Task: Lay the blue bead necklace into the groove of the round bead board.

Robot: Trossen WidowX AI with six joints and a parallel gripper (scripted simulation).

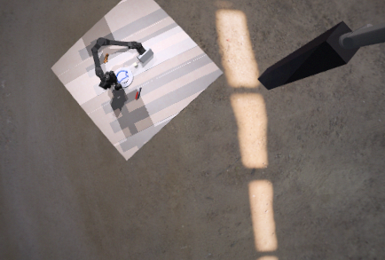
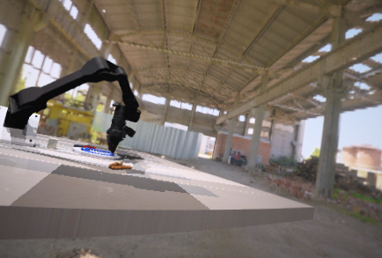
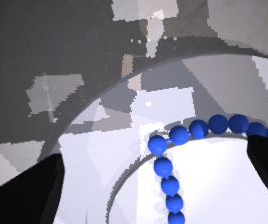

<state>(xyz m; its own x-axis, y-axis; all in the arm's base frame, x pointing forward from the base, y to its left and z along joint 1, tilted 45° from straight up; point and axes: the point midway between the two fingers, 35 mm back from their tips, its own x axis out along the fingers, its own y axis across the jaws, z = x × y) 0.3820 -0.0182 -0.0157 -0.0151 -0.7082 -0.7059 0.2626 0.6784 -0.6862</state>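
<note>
The round bead board (image 1: 129,83) (image 3: 160,80) is pale, with a curved groove around a white centre. The blue bead necklace (image 1: 122,76) (image 2: 99,151) (image 3: 218,124) lies on it. In the wrist view several beads follow the curve of the groove at the upper right. At a corner bead the string turns sharply and runs down over the white centre, inside the groove's curve. The groove's left stretch shows no beads. My gripper (image 2: 113,152) (image 3: 156,153) is open and empty, low over the board, its fingers on either side of the corner. The right finger hides some beads.
An orange-brown beaded object (image 1: 106,58) (image 2: 120,165) lies on the table (image 1: 186,77) beside the board. A red and dark slim object (image 1: 138,93) lies on the other side. A small pale block (image 1: 136,65) (image 2: 52,143) stands between board and arm base (image 1: 145,56).
</note>
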